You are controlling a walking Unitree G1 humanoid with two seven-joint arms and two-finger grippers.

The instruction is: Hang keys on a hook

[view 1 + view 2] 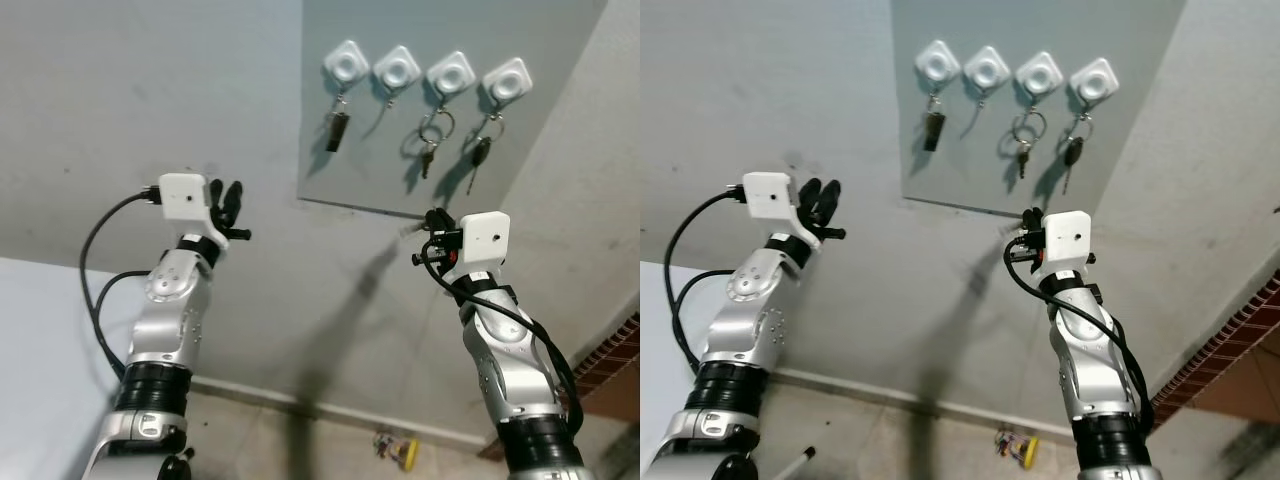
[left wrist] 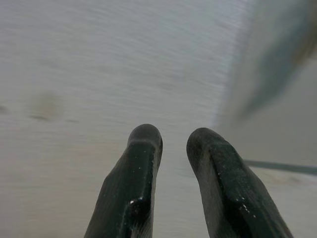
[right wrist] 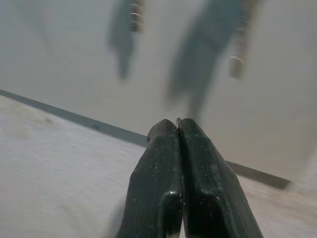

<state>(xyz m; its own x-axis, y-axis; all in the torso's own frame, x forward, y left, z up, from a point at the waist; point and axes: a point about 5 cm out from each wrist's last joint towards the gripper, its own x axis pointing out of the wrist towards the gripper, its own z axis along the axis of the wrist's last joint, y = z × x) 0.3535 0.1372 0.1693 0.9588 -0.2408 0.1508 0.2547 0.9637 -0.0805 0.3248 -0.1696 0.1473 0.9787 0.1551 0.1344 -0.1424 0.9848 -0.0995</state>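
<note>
A grey panel [image 1: 560, 40] on the wall carries a row of white diamond-shaped hooks [image 1: 397, 69]. From the leftmost hook hangs a dark fob [image 1: 337, 130]. The third hook holds a key ring with a small key [image 1: 432, 135], and the rightmost holds a black-headed key [image 1: 482, 150]. My right gripper [image 1: 437, 222] is raised just below the panel's lower edge. Its fingers [image 3: 163, 148] are pressed shut, with a key held between them. My left gripper [image 1: 228, 200] is raised against the bare wall left of the panel. It is open, with a narrow gap between its fingers [image 2: 143, 148].
A small yellow object [image 1: 405, 452] lies on the floor by the foot of the wall. A red brick surface [image 1: 615, 360] stands at the right. A pale flat surface [image 1: 40, 340] fills the lower left.
</note>
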